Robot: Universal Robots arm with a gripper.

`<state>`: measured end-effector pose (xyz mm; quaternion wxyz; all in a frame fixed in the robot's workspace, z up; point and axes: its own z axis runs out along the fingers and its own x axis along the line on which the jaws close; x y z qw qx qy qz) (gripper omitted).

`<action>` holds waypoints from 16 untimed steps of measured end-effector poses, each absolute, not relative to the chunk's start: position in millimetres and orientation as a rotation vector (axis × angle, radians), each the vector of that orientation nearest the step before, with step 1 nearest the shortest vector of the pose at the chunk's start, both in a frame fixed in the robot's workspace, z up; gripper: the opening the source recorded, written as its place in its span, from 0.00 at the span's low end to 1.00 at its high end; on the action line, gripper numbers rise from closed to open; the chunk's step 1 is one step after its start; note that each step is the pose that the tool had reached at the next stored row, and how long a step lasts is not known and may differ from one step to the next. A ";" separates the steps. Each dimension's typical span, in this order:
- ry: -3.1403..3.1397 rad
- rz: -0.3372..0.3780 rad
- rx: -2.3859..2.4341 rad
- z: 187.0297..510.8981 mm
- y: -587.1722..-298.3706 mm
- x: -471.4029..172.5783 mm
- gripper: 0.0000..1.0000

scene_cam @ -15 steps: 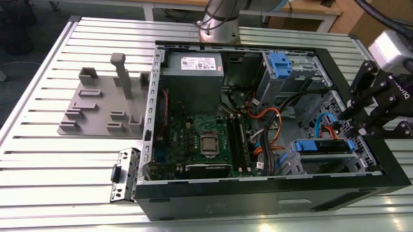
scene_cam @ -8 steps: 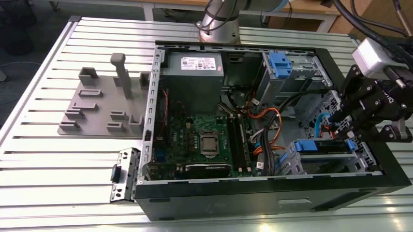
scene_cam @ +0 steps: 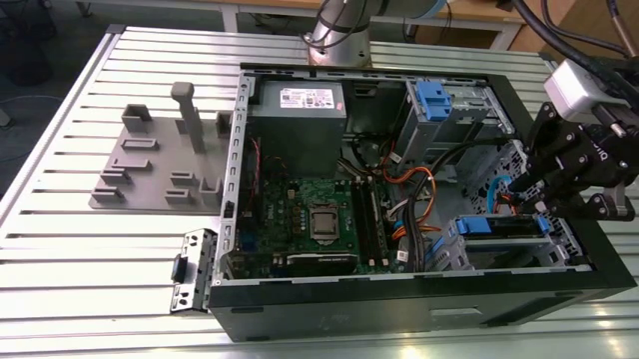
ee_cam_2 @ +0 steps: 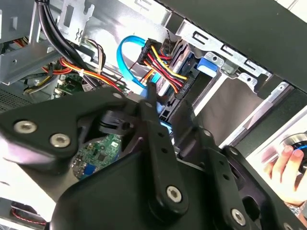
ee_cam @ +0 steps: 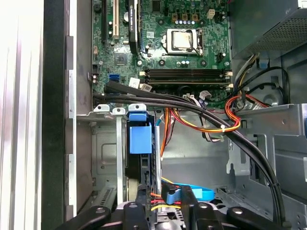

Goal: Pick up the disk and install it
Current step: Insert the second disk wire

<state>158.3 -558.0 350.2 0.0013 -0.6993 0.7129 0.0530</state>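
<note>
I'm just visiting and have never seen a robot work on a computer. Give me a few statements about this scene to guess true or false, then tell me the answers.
1. The computer case lies open, with its motherboard exposed. True.
2. The gripper hovers over the grey fixture beside the case. False: it is at the case's end on the exterior view's right, by the drive bay.
3. The disk, with its blue bracket, sits in the bay near the gripper. True.
4. The power supply lies outside the case on the table. False: it is mounted inside the case.
5. No cables are plugged in at the disk. False: coloured wires plug in there in the second wrist view.
</note>
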 end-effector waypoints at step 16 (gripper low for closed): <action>2.240 0.162 -2.197 349.5 -560.9 156.1 0.16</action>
